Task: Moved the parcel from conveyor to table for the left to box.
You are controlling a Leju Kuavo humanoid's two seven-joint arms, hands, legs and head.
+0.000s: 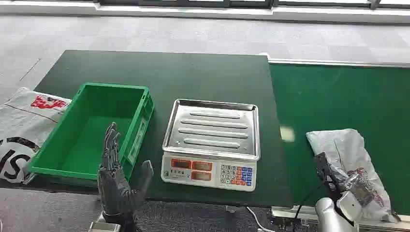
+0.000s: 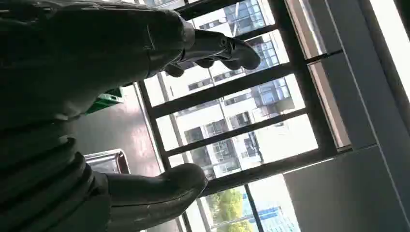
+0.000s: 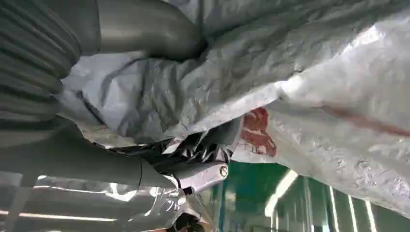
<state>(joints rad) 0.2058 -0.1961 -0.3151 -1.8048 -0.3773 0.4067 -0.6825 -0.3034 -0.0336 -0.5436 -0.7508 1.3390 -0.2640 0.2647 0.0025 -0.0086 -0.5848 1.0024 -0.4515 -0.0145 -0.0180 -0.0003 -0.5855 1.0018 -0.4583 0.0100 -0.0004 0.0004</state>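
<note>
Right hand [image 1: 338, 186] is down at the near end of the white plastic parcel [image 1: 350, 154], which lies on the green conveyor belt [image 1: 338, 101] to the right of the table. Up close in the right wrist view, the thick grey thumb [image 3: 145, 26] presses on one side of the crinkly parcel [image 3: 314, 96] and a finger [image 3: 193, 175] is tucked into the folds on the other side, so this hand has hold of the bag. From the pictures you cannot tell if the parcel is off the belt or lying on it. Left hand [image 1: 116, 176] is held up over the near edge of the dark green table [image 1: 159, 72], in front of the green box [image 1: 92, 130]. Its fingers are straight and spread apart, its thumb sticks out to the side, and it holds nothing. In the left wrist view the fingers [image 2: 227, 46] and thumb [image 2: 159, 186] are well apart, with big windows behind them. A silver weighing scale [image 1: 211, 142] with a flat metal tray and a panel of buttons sits on the table just beside the box. A white sack [image 1: 21, 125] with red and black print lies on the table to the left of the box
</note>
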